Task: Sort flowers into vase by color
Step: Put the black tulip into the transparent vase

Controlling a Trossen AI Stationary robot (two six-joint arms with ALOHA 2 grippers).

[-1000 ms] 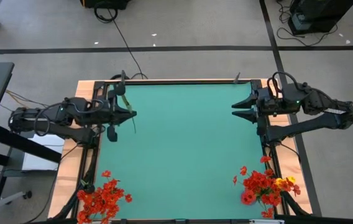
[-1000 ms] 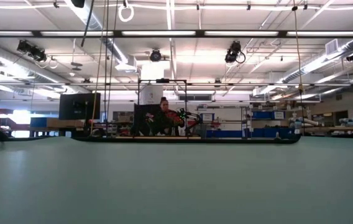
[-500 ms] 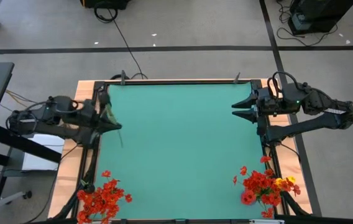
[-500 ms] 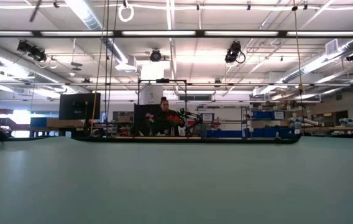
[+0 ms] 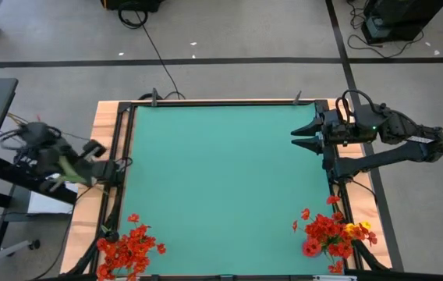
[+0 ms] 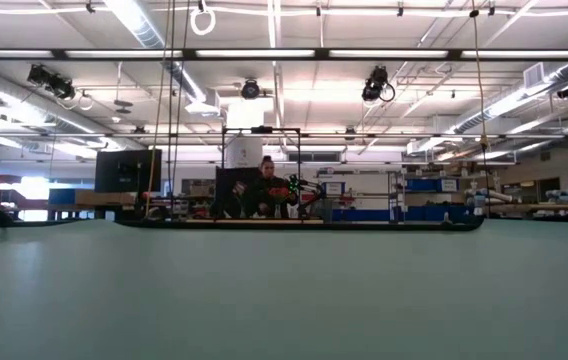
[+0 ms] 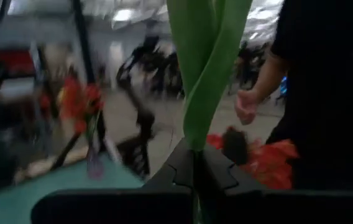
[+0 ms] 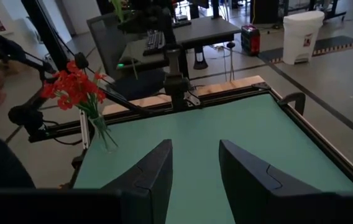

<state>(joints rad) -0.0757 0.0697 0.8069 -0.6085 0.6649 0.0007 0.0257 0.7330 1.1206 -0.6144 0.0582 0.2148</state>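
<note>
My left gripper (image 5: 64, 167) has swung out past the table's left edge and is shut on a green stem with long leaves (image 7: 204, 68); no bloom shows on it. My right gripper (image 5: 303, 140) waits open over the mat's right edge, touching nothing. A bunch of red-orange flowers (image 5: 129, 248) stands in a vase (image 7: 94, 159) at the near left corner. A second bunch, red with some yellow heads (image 5: 332, 234), stands at the near right corner. A dark head shows among red blooms. My left gripper pinches the green stem (image 7: 194, 163) between its two shut fingers, just below the leaves. The leaves rise beyond the fingertips, and the stem is lifted clear of the table. How far back it reaches between the fingers is hidden.
A person in dark clothing stands beside the near left corner, hand (image 7: 248, 106) well away from my left gripper, with red blooms (image 7: 260, 160) by it. The green mat (image 5: 229, 179) lies between the arms, framed by black rails (image 5: 221, 102). Another person (image 6: 265, 186) sits far behind the table.
My left arm has swung from over the mat's left part toward the table's left edge and beyond it, turning as it goes and carrying the green stem along, still shut on it. In the low view its stem has left the picture's top.
</note>
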